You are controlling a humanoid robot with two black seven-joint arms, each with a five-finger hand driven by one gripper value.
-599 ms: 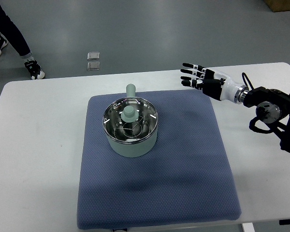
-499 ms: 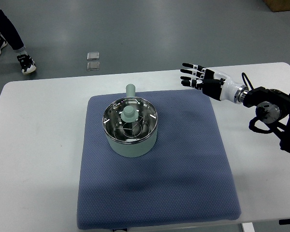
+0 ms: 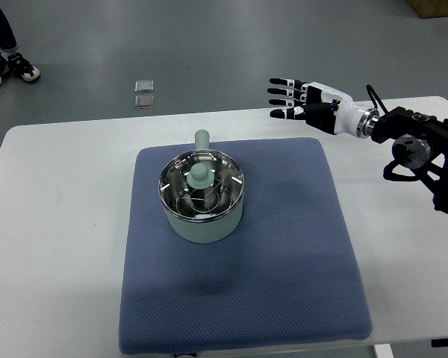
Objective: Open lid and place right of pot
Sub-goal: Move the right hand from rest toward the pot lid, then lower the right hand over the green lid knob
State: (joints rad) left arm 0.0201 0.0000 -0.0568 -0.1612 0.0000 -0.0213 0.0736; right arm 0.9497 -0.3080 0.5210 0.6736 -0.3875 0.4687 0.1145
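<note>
A pale green pot stands on the blue mat, its stub handle pointing to the far side. A glass lid with a pale green knob sits on the pot. My right hand hovers over the table's far edge, up and to the right of the pot, well apart from it. Its fingers are spread and straight, holding nothing. The right arm reaches in from the right edge. No left arm shows.
The white table carries the mat. On the floor beyond lie two small clear squares. A person's shoes show at the far left corner.
My right hand has moved a little up and to the left, towards the far edge. The person's feet have shifted left. Pot and lid are unmoved.
</note>
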